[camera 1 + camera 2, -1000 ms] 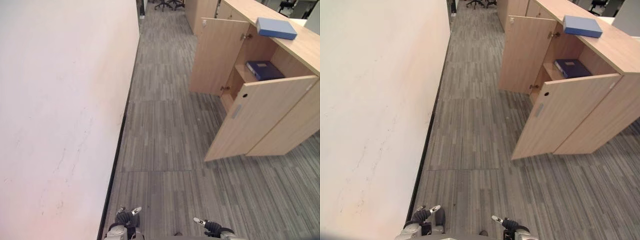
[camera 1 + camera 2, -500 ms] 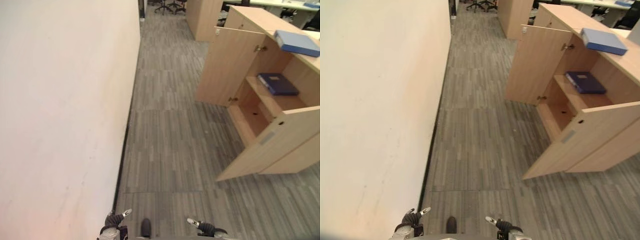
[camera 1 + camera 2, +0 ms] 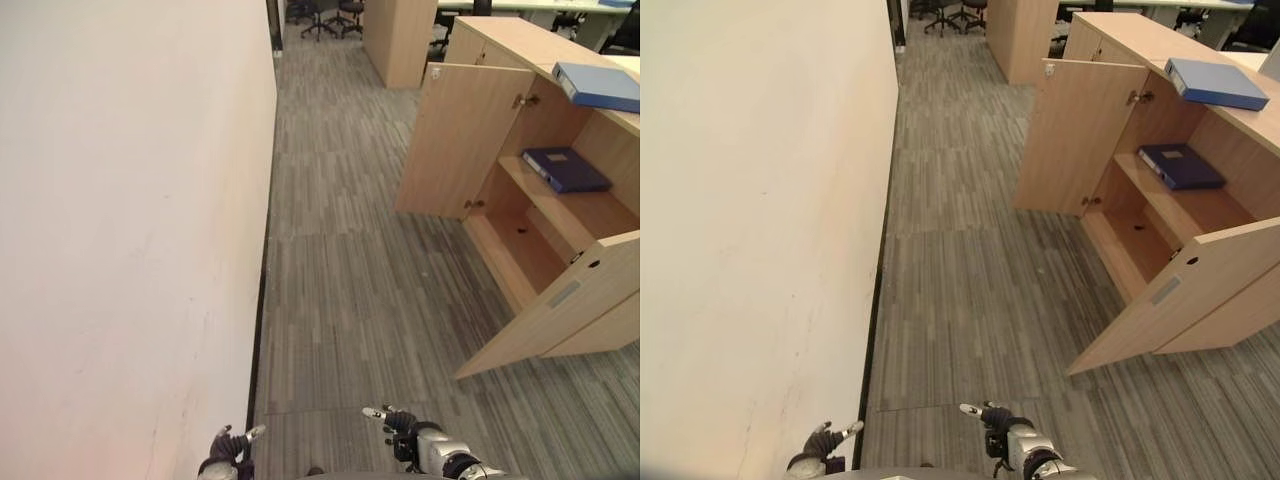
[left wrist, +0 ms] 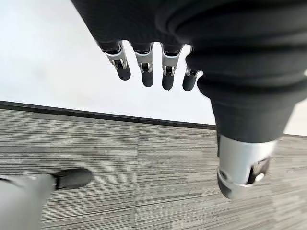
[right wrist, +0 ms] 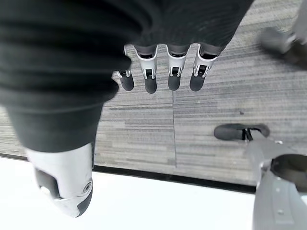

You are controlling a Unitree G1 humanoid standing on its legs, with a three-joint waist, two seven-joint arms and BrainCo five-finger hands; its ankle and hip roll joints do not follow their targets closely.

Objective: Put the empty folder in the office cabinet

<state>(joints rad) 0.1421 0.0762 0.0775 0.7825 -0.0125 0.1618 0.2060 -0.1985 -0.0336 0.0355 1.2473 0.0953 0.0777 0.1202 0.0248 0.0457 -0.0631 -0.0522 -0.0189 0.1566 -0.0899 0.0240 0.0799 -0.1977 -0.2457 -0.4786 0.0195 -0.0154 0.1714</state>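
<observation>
On cabinet top (image 3: 530, 40), far right, we see light blue folder (image 3: 598, 86) lying flat; darker folder (image 3: 566, 168) on shelf inside, both doors (image 3: 459, 140) open. Left robot hand (image 4: 153, 72) and right robot hand (image 5: 163, 72) empty, fingers relaxed, low over grey floor (image 3: 350, 270) beside white wall (image 3: 120, 220).

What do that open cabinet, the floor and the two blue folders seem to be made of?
The cabinet looks like light wood-grain laminate board, matt, with small metal hinges. The floor looks like grey striped carpet tile; faint square seams show. The lighter blue folder on top and the darker blue folder on the shelf are probably plastic-covered card, with a slight sheen.
</observation>
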